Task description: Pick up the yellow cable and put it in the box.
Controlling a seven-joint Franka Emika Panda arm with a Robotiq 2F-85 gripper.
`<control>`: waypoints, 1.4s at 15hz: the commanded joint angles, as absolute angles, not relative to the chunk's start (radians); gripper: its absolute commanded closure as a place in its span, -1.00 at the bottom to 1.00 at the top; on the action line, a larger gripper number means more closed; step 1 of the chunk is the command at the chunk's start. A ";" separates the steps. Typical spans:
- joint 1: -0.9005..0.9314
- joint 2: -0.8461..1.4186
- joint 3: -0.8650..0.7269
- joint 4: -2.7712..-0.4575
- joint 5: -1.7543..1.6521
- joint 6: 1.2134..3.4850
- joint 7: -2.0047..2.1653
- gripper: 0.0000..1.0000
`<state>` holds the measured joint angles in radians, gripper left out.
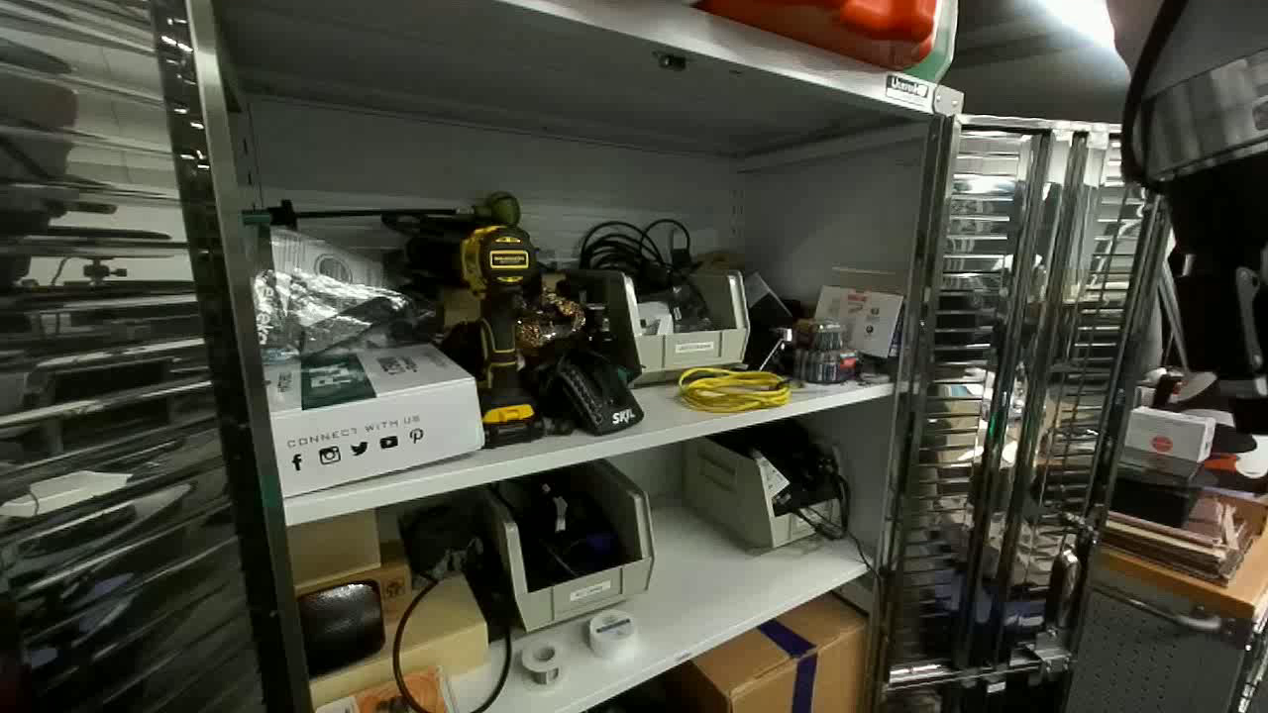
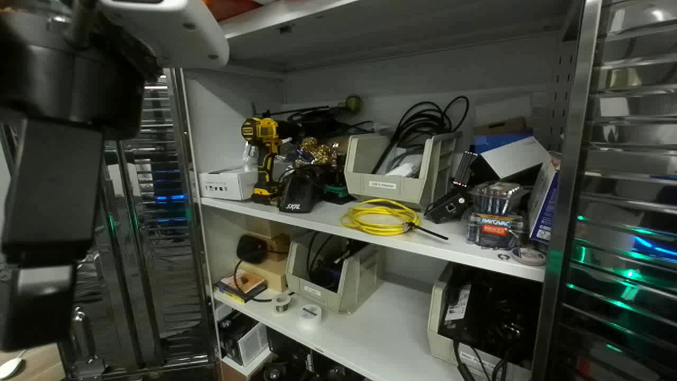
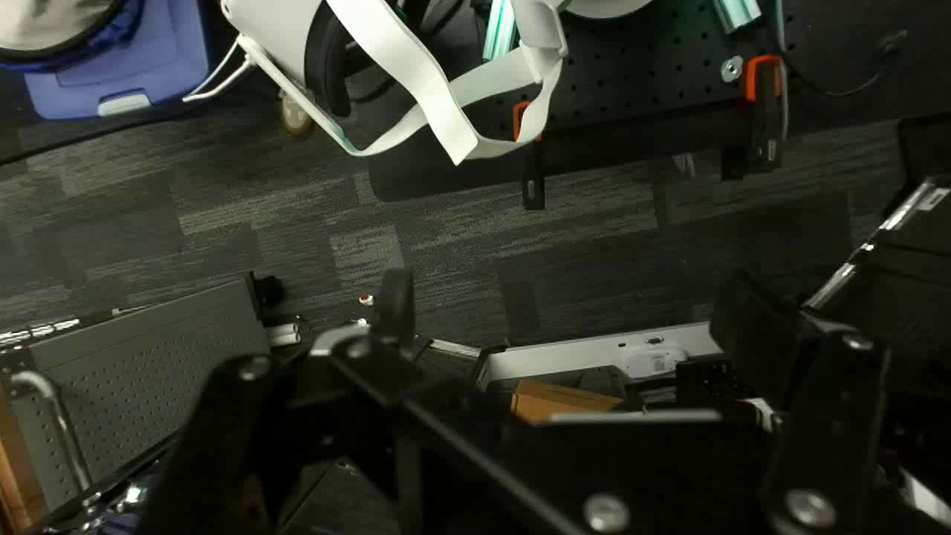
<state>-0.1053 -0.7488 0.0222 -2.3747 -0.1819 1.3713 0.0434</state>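
The yellow cable [image 1: 735, 400] lies loosely coiled in the cabinet [image 1: 827, 218], outside the box [image 2: 391, 195] and just in front of it; whether they touch I cannot tell. The box holds looping black cords [image 2: 418, 117] and something pale [image 2: 406, 169]. On the level below, the left bin [image 1: 584, 610] contains dark cords [image 1: 570, 540], and the right bin [image 1: 731, 493] is crammed with black leads [image 2: 494, 312] and a piece with a white label [image 2: 457, 306]. A clear pack [image 2: 494, 228] of batteries stands near the cable. In the wrist view the hand [image 3: 572, 313] is spread wide, with nothing in its grasp.
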 commanded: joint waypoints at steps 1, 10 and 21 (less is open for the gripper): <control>-0.081 -0.748 0.006 -2.369 -0.190 1.367 0.056 -1.00; -0.096 -0.688 0.001 -2.399 -0.193 1.654 0.135 -1.00; -0.145 -0.168 0.050 -2.131 -0.084 2.137 0.700 -1.00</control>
